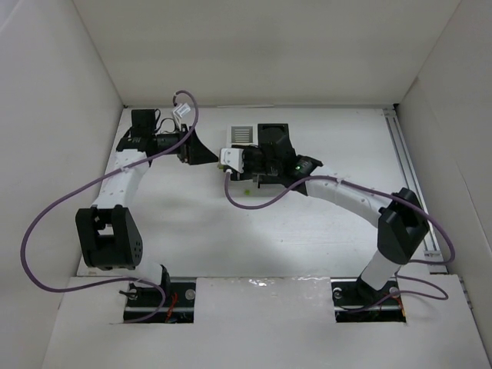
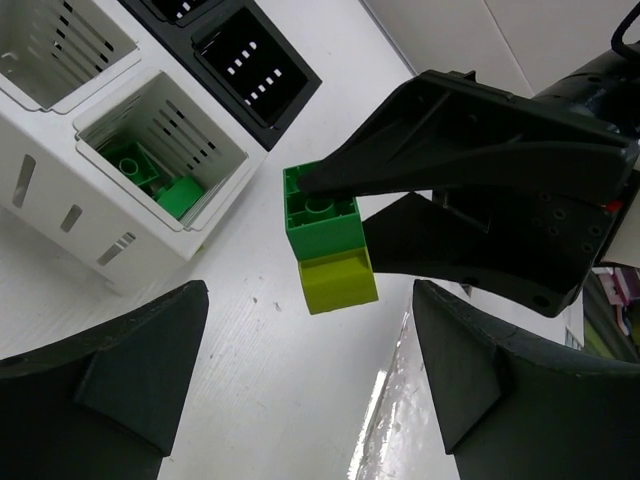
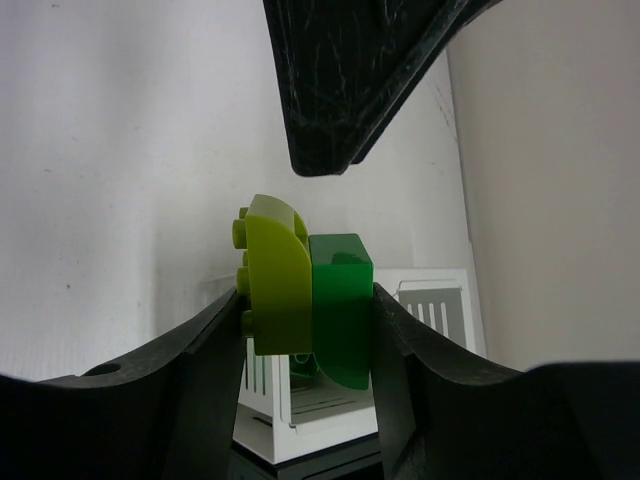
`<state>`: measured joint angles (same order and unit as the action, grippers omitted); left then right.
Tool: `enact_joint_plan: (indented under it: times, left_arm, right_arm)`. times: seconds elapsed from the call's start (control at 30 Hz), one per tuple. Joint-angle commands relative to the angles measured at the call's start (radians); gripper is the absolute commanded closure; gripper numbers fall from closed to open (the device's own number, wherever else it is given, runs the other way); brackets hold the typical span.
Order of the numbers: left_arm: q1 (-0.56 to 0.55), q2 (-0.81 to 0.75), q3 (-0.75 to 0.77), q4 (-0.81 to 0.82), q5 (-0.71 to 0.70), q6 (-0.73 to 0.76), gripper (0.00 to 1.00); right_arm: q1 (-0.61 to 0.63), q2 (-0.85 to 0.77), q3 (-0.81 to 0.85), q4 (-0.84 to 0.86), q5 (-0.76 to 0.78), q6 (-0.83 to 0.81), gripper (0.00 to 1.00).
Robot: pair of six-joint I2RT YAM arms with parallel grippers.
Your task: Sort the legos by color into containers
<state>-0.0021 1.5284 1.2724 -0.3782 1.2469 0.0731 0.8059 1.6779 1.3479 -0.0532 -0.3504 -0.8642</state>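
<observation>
We've got the right gripper [image 3: 310, 340] closed snugly on two joined legos, a green brick [image 3: 340, 310] and a yellow-green brick [image 3: 278, 290], pressed side by side between its fingers and held up off the table [image 1: 192, 223]. The pair hangs just beside the containers [image 1: 257, 138], on their left side. Over on the left we see the left gripper [image 2: 310, 330] spread wide with nothing in it, facing the held pair. In one white bin [image 2: 120, 235], green pieces [image 2: 150, 175] already lie at the bottom.
</observation>
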Motion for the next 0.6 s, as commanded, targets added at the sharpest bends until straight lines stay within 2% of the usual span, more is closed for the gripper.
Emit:
enact_joint_plan:
  times: [0.0,0.13,0.33,0.57]
  left_arm:
    - [-0.022,0.004,0.051,0.038,0.017,-0.019,0.2]
    - [-0.033,0.016,0.061,0.038,0.017,-0.019,0.28]
    - [-0.062,0.045,0.081,0.058,0.017,-0.032,0.29]
    - [-0.072,0.064,0.101,0.058,0.017,-0.032,0.39]
  right_arm:
    - [0.006,0.013,0.057,0.053,-0.039,0.004,1.0]
    - [0.016,0.023,0.077,0.053,-0.05,0.004,1.0]
    - [0.026,0.043,0.096,0.053,-0.05,0.004,1.0]
    - [0.026,0.054,0.114,0.053,-0.061,0.004,1.0]
